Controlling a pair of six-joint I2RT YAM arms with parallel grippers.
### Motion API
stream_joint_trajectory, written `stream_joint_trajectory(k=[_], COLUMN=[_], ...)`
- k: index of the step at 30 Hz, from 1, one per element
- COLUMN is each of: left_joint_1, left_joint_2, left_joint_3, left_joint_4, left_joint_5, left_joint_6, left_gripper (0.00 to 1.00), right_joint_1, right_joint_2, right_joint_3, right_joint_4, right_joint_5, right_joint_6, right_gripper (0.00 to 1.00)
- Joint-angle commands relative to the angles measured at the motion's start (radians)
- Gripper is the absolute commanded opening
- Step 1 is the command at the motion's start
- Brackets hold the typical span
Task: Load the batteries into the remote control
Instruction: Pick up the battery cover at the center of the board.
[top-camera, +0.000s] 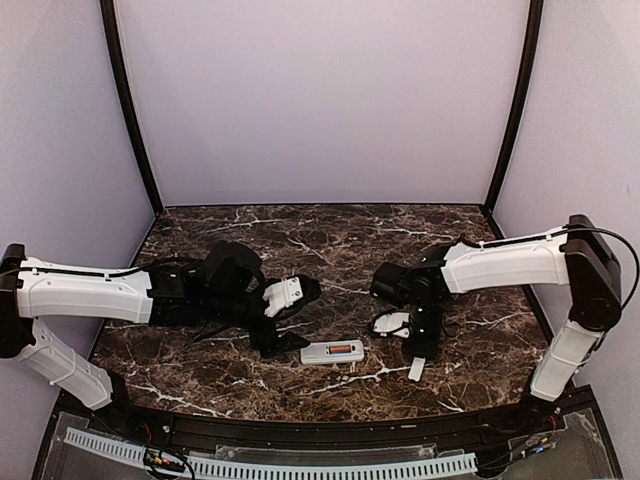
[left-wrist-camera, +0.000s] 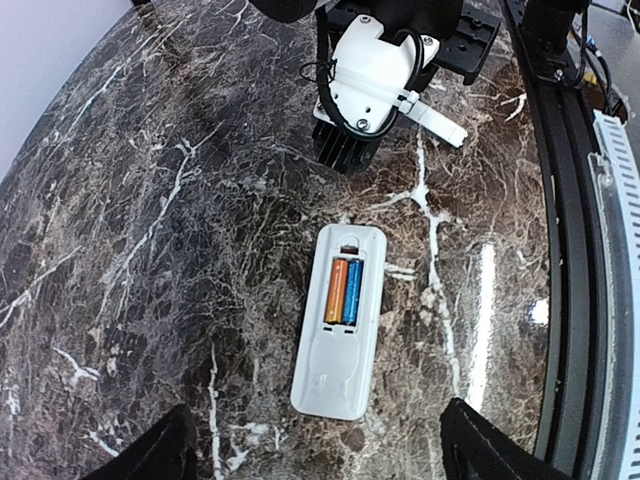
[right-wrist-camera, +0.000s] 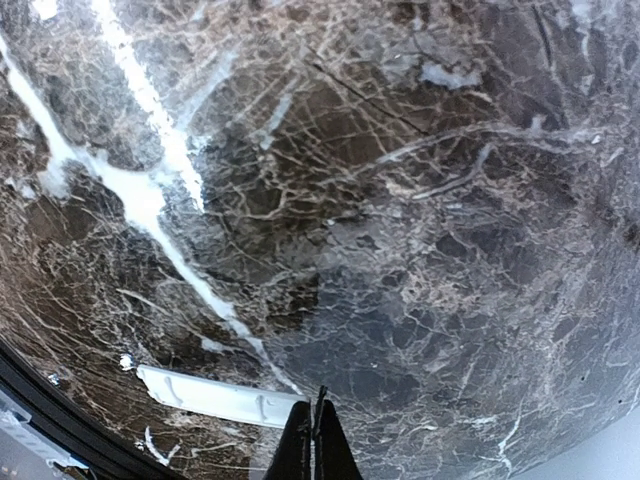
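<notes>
The white remote control (top-camera: 332, 352) (left-wrist-camera: 340, 325) lies flat on the marble with its open bay facing up. Two batteries (left-wrist-camera: 343, 291), one orange and one blue, sit side by side inside the bay. My left gripper (top-camera: 290, 318) (left-wrist-camera: 320, 452) is open and hovers just left of the remote, apart from it. My right gripper (top-camera: 421, 350) (right-wrist-camera: 316, 425) is shut, its tips pointing down at one end of a small flat white cover piece (top-camera: 416, 369) (left-wrist-camera: 441, 121) (right-wrist-camera: 215, 396) to the right of the remote. Whether the cover is pinched does not show.
Dark marble tabletop (top-camera: 330, 250) with pale walls behind and at both sides. A black curved rail (top-camera: 320, 432) (left-wrist-camera: 560, 250) runs along the near edge, with a white slotted strip (top-camera: 270, 466) beyond it.
</notes>
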Motion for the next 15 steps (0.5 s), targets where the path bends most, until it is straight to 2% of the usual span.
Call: stream_joint_trajectory(k=[1,5,9,15], left_joint_1=[-0.006,-0.006,-0.009,-0.028], left_joint_2=[-0.014,0.006,0.021,0.06], left_joint_3=[0.011,0.017,0.002,-0.01], left_joint_4=[0.031,0.132,0.287,0.494], left_joint_5=[0.062,0.117,0.172,0.194], left_joint_6=[-0.101,-0.284,-0.521,-0.75], left_gripper=[0.81,0.71,0.67,0.79], right_joint_1=[0.002,0.002,0.003,0.027], right_joint_2=[-0.065,-0.11,-0.166,-0.207], right_joint_3=[0.04,0.098,0.155,0.225], right_joint_4=[-0.027,-0.048,-0.017,0.047], right_joint_5=[0.02,0.028,0.048,0.062], right_joint_6=[0.02,0.081,0.16,0.296], right_gripper=[0.0,0.0,0.0,0.0])
